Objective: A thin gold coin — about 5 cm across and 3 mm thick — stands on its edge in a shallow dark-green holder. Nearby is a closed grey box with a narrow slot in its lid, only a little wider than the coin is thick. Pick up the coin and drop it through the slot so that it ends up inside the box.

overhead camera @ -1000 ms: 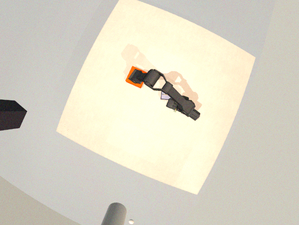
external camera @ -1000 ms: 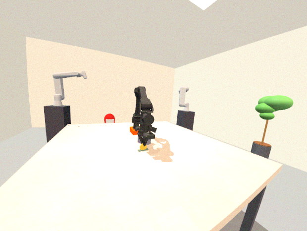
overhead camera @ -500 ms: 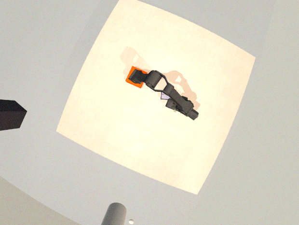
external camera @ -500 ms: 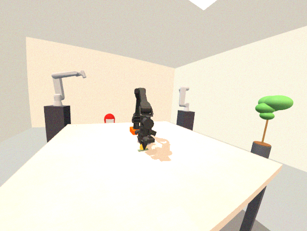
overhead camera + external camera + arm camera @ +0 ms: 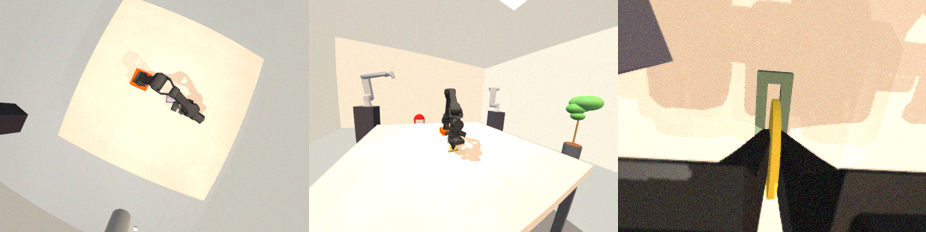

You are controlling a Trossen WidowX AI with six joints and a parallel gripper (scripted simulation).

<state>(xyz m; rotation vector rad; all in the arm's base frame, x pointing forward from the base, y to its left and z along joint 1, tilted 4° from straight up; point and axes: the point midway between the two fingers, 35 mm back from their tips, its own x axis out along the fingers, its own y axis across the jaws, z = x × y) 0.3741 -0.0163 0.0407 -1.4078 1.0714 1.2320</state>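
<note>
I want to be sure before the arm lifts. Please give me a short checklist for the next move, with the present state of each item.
1. Jaws closed on the gold coin: ok; the gripper is shut with the coin pinched between the dark fingers.
2. Coin upright on its edge: ok, seen edge-on in the wrist view.
3. Coin still over the dark-green holder: ok; lift not yet begun.
4. Grip centred on the coin: cannot tell; the fingers hide its lower part.
5. Grey box in view: ok, at the upper left corner of the wrist view.
6. Slot direction: cannot tell; the slot is not visible.
</note>
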